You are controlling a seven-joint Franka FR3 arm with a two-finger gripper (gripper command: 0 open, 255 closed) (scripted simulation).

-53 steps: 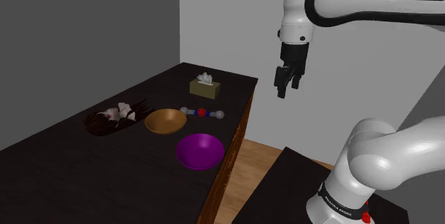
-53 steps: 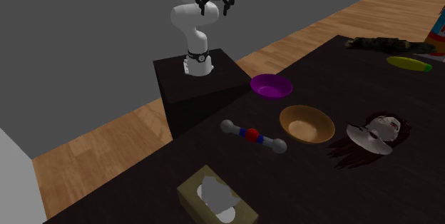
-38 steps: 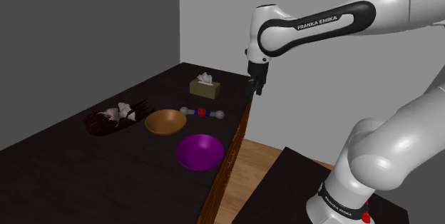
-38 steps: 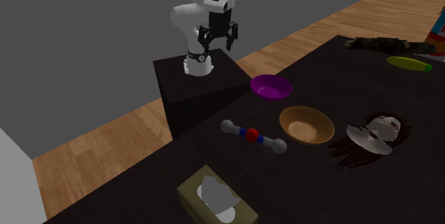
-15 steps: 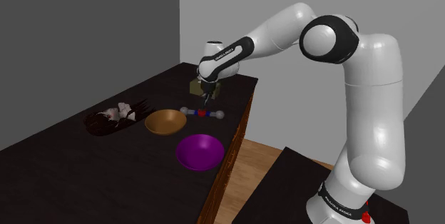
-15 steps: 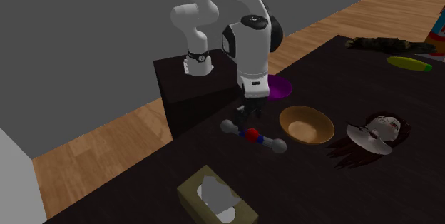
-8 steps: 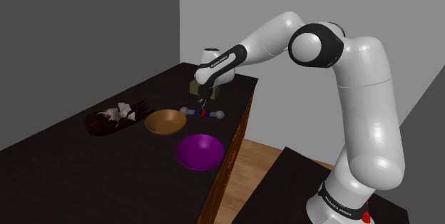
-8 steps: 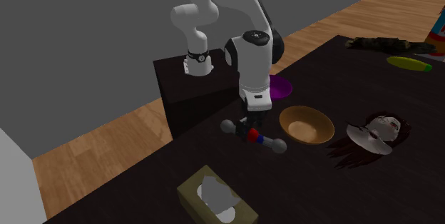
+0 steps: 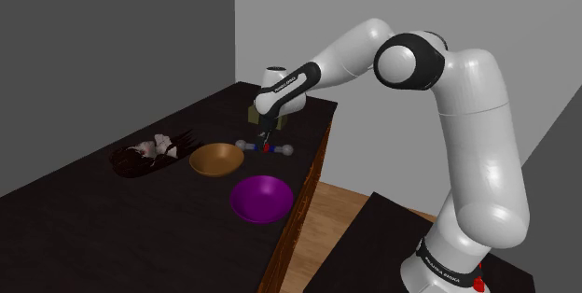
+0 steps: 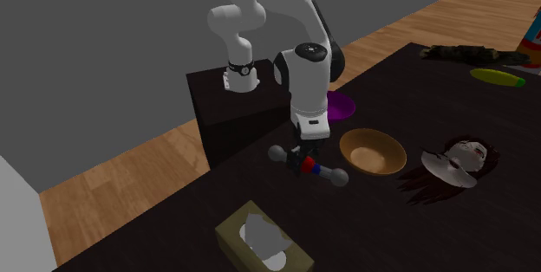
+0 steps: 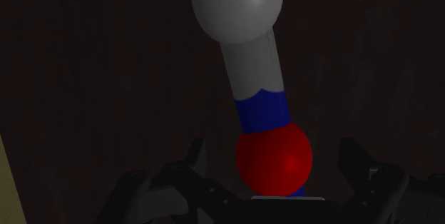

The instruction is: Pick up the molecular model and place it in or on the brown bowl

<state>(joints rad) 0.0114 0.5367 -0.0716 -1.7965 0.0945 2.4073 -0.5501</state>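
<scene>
the gripper (image 11: pixel 273 145) hangs low over the dark table (image 9: pixel 84 209), its two black fingers (image 11: pixel 194 160) spread wide on either side of the red ball (image 11: pixel 277 164) at the middle of the molecular model (image 10: pixel 336 176); a gap shows on each side, so nothing is clasped yet

the model lies flat on the table, a rod with a grey ball (image 11: pixel 237 1) at each end and blue sleeves beside the red centre. it rests just beside the brown bowl (image 10: pixel 373 151) and apart from it

the hand seems to be lined up on the centre because that is the likely balance point: taken there, neither grey end should tip the rod down. the fingers stand across the rod, not along it, so closing should pinch the ball from both sides. the step in hand looks like the last of the approach, with the closing and the lift not yet done

a round ball offers little flat surface, so it might roll or squirt out if the pads meet it off centre

the bowl's nearness should keep the carry short. the purple bowl (image 9: pixel 261 198), nearer the stand (image 10: pixel 238 106), is not the target, and the tissue box (image 10: pixel 260 240) sits well apart from that path
</scene>
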